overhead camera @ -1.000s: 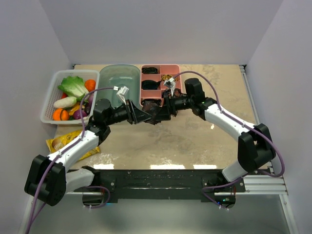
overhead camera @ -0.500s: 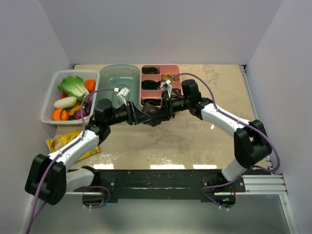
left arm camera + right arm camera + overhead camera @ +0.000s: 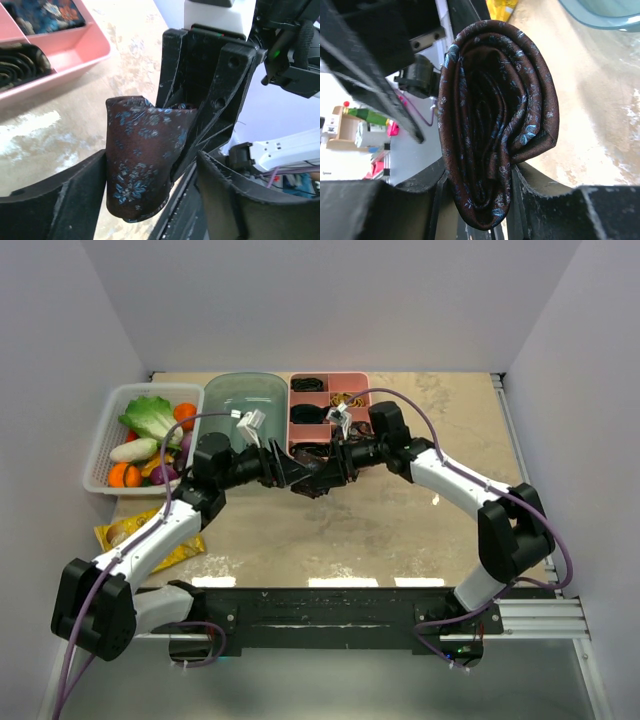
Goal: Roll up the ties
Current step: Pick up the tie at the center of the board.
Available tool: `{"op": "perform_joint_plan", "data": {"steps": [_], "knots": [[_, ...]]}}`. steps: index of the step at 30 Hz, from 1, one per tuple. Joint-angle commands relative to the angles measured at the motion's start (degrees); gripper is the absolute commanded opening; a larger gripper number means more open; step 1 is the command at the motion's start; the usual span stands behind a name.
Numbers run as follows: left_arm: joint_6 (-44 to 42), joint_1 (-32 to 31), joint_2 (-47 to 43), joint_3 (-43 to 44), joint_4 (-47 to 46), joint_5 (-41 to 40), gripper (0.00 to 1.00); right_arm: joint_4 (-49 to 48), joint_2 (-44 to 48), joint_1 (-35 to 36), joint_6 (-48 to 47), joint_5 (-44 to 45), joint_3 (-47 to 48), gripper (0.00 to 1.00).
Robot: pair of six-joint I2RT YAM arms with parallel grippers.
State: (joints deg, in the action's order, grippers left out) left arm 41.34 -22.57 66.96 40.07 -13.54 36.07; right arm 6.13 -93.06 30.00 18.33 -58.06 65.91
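**Rolled tie passes into the right gripper's hold**

Since a second ago the left gripper (image 3: 287, 471) has spread its jaws while the right gripper (image 3: 335, 466) has closed in.

Top view: the two grippers meet nose to nose at mid-table. Between them is the brown-maroon flowered fabric necktie (image 3: 312, 480), wound into a roll. A pink plastic divided tray (image 3: 345, 377) lies just at 12 o'clock from it. A translucent teal plastic tub (image 3: 245, 400) sits at 11 and a white mesh basket of vegetables (image 3: 100, 445) at 9.

Left wrist view: the left jaws stand apart. The roll touches only the 9 o'clock finger (image 3: 65, 200) and is clear of the other. The black right fingers clamp its far end.

Right wrist view: the right jaws pinch the roll's lower half, with its coils facing the camera
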Motion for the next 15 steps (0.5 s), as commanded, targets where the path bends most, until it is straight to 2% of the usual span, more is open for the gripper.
{"op": "perform_joint_plan", "data": {"steps": [1, 2, 3, 4, 5, 10, 15], "knots": [[-4.07, 0.24, -1.04, 5.44, 3.34, -4.68, 0.79, 1.69, 0.42, 0.41, -1.36, 2.86, 3.69, 0.24], [-5.12, 0.24, -1.3, 6.15, 5.26, -5.57, 0.86, 2.13, 0.42, 0.41, -1.36, 4.35, 4.05, 0.24], [-5.91, 0.24, -1.39, 7.03, 6.41, -6.53, 0.89, 2.13, 0.42, 0.41, -1.36, 4.97, 4.4, 0.24], [-6.62, 0.24, -1.65, 9.04, 7.64, -8.72, 0.97, 2.22, 0.25, 0.32, -1.36, 5.59, 5.1, 0.24], [-7.84, 0.24, -1.83, 10.01, 9.83, -9.78, 1.0, 2.57, 0.07, 0.32, -1.36, 6.11, 5.72, 0.24], [-11.89, 0.24, -2.97, 17.3, 16.61, -17.07, 1.0, 3.27, -1.25, 0.24, -1.54, 9.62, 10.02, 0.25], [-14.45, 0.24, -5.78, 19.07, 18.37, -22.18, 1.0, 7.3, -4.06, -0.29, -5.84, 13.94, 16.43, 0.28]]}}
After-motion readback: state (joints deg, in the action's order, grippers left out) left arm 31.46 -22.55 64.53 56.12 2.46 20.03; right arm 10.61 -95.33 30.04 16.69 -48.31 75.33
